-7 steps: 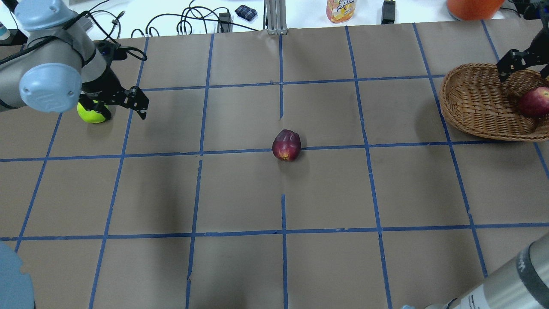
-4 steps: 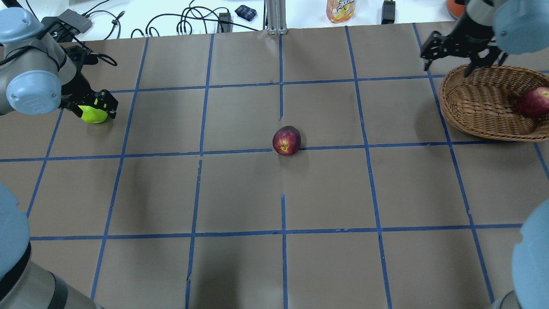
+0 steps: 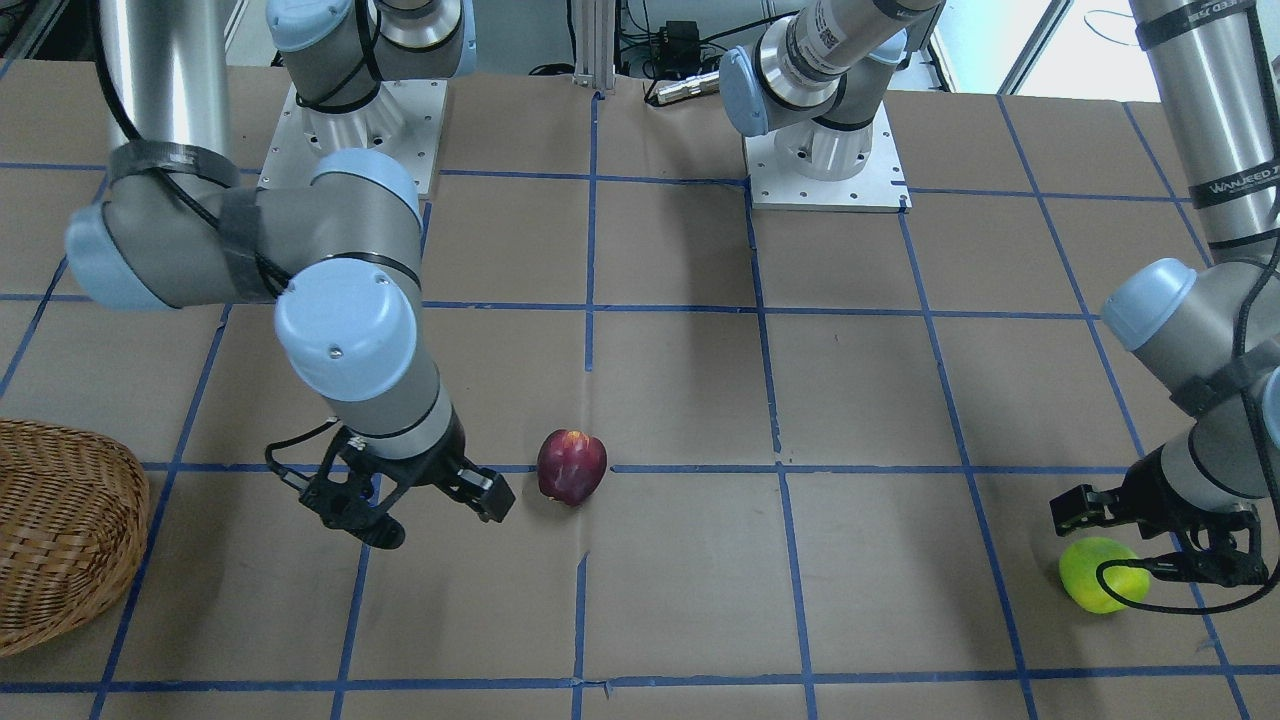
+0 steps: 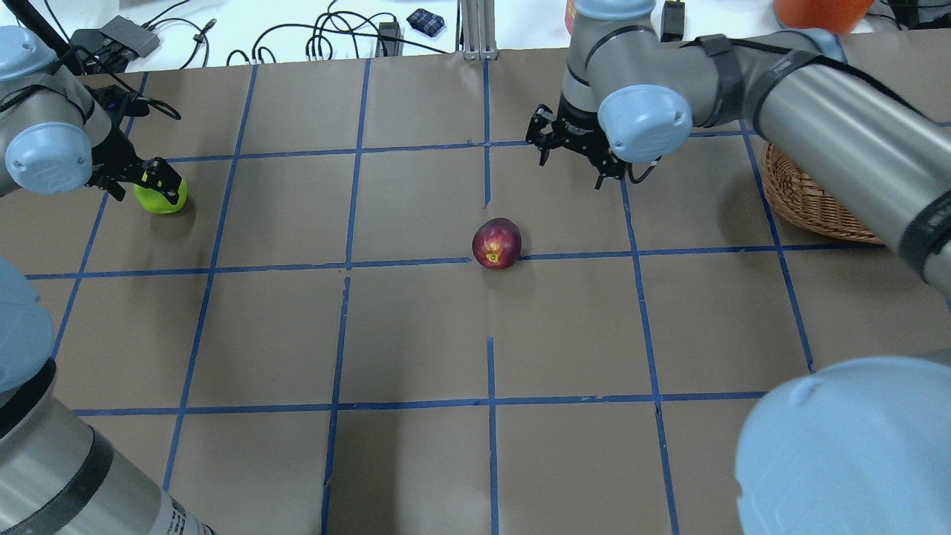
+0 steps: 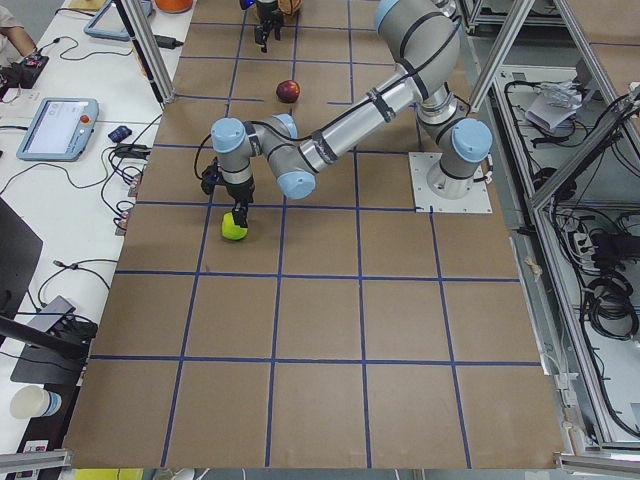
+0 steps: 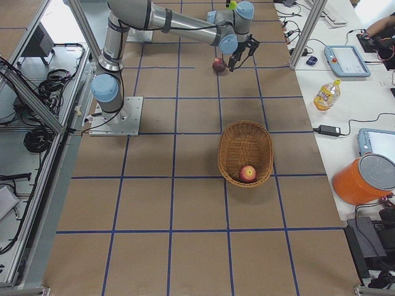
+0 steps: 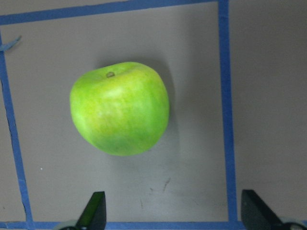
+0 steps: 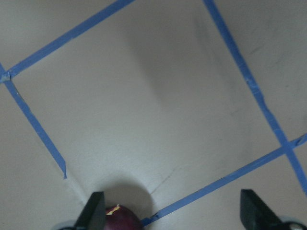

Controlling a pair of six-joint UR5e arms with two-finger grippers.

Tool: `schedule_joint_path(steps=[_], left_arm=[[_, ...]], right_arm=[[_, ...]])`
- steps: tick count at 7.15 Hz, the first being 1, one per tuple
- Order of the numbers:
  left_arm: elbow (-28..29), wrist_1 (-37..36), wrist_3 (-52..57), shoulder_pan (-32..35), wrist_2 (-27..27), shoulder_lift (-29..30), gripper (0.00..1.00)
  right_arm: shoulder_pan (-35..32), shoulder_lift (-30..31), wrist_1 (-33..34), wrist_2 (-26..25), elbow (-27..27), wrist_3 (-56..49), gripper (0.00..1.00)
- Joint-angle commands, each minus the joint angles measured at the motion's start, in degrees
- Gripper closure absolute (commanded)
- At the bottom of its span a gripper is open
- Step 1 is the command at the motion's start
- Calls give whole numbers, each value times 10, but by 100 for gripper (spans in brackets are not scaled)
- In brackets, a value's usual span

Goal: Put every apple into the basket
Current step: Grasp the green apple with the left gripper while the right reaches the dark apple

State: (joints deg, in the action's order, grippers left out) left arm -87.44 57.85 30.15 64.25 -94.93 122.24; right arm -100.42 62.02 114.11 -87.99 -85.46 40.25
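The lime green apple [image 4: 160, 199] lies at the table's left, at the right in the front view [image 3: 1100, 575], and shows in the left wrist view [image 7: 120, 109]. My left gripper [image 4: 145, 182] [image 3: 1150, 545] [image 7: 173, 215] is open and empty just above it. The maroon apple [image 4: 496, 244] [image 3: 571, 466] [image 8: 120, 218] lies at the table's middle. My right gripper [image 4: 572, 157] [image 3: 435, 515] [image 8: 172, 215] hangs open and empty a little beyond and right of it. The wicker basket [image 4: 802, 200] [image 6: 245, 142] holds the red apple [image 6: 247, 173], which my right arm hides in the overhead view.
My right arm [image 4: 817, 111] stretches across the table's right half over the basket. Cables [image 4: 334, 33], a yellow bottle [image 6: 326, 94] and an orange bucket [image 6: 364, 179] lie beyond the far edge. Both arm bases [image 3: 825, 160] stand on the near side.
My right gripper has left the basket and swung left to near the maroon apple. My left gripper has shifted slightly left over the green apple. The apples have not moved.
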Motion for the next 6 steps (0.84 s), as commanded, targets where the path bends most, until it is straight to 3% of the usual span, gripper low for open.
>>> schedule_joint_path(steps=[1,5,6], left_arm=[[8,-25,3,-4,3,30,0],[38,-38,10,-5,33,51,0],[43,-33,14,-5,35,51,27]], right_arm=[[-29,-30,11,64,0,48,0],[-38,-66,4,100,-5,46,0],[-40,-74,3,120,-5,42,0]])
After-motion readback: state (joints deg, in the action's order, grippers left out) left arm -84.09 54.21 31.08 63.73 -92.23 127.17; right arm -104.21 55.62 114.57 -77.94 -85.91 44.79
